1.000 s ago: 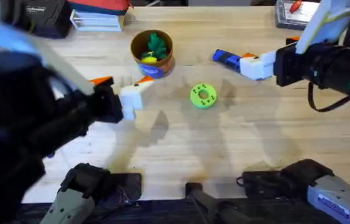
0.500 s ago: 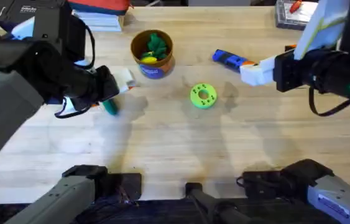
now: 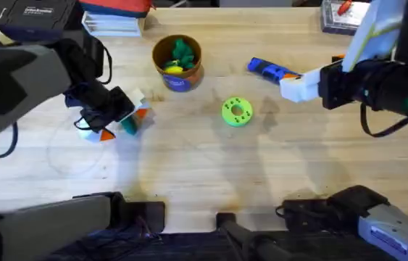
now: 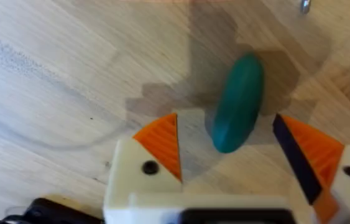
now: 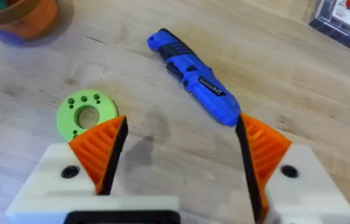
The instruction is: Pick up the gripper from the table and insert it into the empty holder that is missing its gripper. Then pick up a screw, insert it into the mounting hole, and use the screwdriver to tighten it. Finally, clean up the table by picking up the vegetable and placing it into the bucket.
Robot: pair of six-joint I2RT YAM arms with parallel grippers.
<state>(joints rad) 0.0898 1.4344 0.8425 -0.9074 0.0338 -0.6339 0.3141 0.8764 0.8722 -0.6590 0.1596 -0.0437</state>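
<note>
The left gripper [image 4: 227, 158] is low over the table [image 3: 211, 174] on the left side. Its two orange pads are spread wide apart. The vegetable [image 4: 239, 101], dark green and smooth, lies flat on the wood between the pads. It does not look pinched. From above, the vegetable [image 3: 129, 125] is a small green shape just beside the left gripper [image 3: 117, 123].

The right gripper [image 5: 178, 155] is on the right side, above the table. Its pads are spread apart too, and nothing is between them. The blue screwdriver [image 5: 193, 78] lies on the table just past it, tilted. From above, the screwdriver [image 3: 265, 69] is on the far right part of the table, with one end close to the right gripper [image 3: 296, 85].

The bucket [image 3: 177, 64] stands at the far middle of the table, well apart from the vegetable. It has a leafy green toy [image 3: 182, 50] and something yellow [image 3: 174, 67] in it. A bright green ring [image 3: 237, 111] lies flat near the middle, between the bucket and the right gripper.
</note>
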